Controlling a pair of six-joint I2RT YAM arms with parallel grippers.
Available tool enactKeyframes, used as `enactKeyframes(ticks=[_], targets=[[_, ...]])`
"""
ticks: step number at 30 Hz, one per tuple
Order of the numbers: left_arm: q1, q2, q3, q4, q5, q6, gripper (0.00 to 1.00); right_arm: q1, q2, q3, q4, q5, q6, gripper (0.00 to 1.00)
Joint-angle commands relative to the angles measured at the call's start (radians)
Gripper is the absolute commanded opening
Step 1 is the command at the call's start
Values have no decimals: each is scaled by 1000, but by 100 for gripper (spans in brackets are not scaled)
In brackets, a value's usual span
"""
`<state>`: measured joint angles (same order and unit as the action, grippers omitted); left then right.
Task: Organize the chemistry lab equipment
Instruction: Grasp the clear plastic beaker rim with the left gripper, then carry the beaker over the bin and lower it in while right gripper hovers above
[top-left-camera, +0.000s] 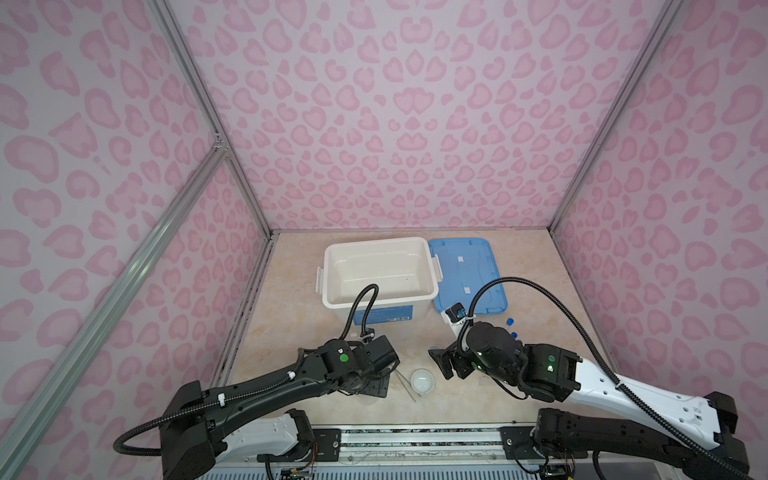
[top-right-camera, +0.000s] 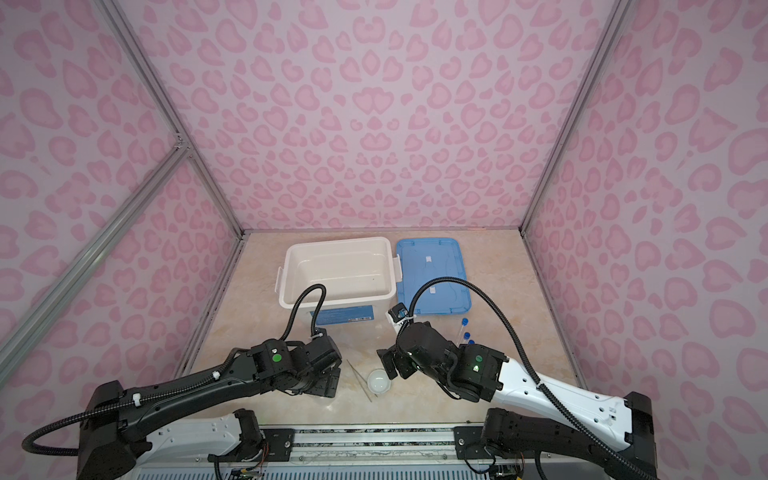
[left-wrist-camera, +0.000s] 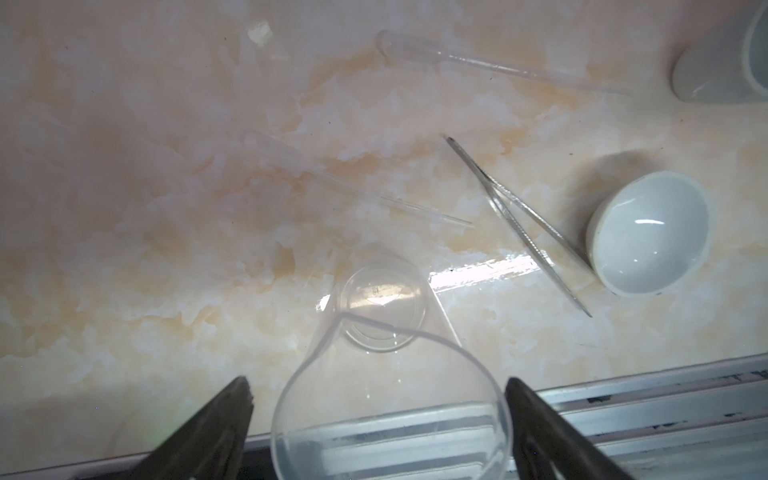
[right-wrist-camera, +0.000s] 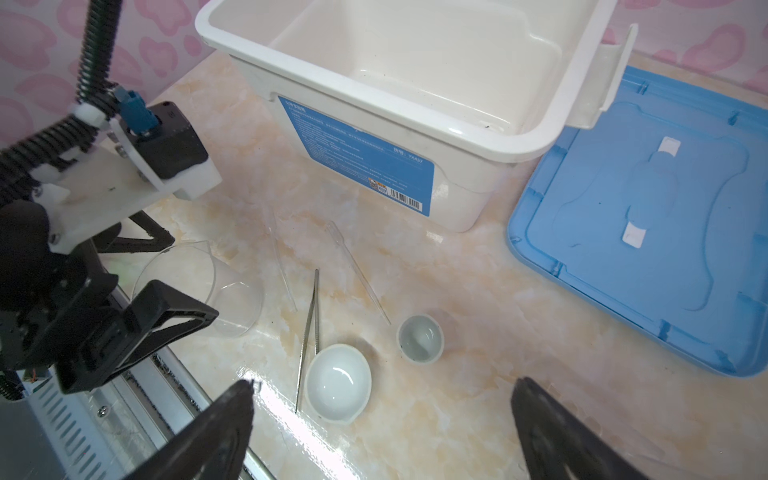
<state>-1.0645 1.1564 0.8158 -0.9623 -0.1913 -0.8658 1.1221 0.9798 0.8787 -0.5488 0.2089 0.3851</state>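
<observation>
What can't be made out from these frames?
- Long clear blue-capped tubes: in both top views little beyond the caps shows; the right arm hides the rest.
- Clear glass beaker: left wrist view, mouth cut off by the frame edge; contact with the open left gripper unclear.
- Smaller white round dish: left wrist view, cut off by the frame edge.
- Clear droppers: too faint in both top views.
</observation>
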Motion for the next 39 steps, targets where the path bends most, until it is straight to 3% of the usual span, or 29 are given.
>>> enactKeyframes(ticks=[1,5,11,19,24,33,39], targets=[[-8,9,-6,26,-19,-22,91,3,6,-8,24,6,6,98],[-9,14,-11,28,-28,-28,79,2,12,-17,26,6,7,97],[-11,8,-12,34,-16,-31,72,4,14,-19,30,4,5,97],[-9,-49,64,-56,-43,-26,70,4,28,4,48,-29,1,97],[24,-90,228,-174,-73,33,70,2,46,72,61,-35,-4,97],[291,48,757,-317,-68,350,68,-97,148,286,67,-35,-16,96],[474,216,912,-259,-20,482,68,-200,224,383,82,-63,-24,96]])
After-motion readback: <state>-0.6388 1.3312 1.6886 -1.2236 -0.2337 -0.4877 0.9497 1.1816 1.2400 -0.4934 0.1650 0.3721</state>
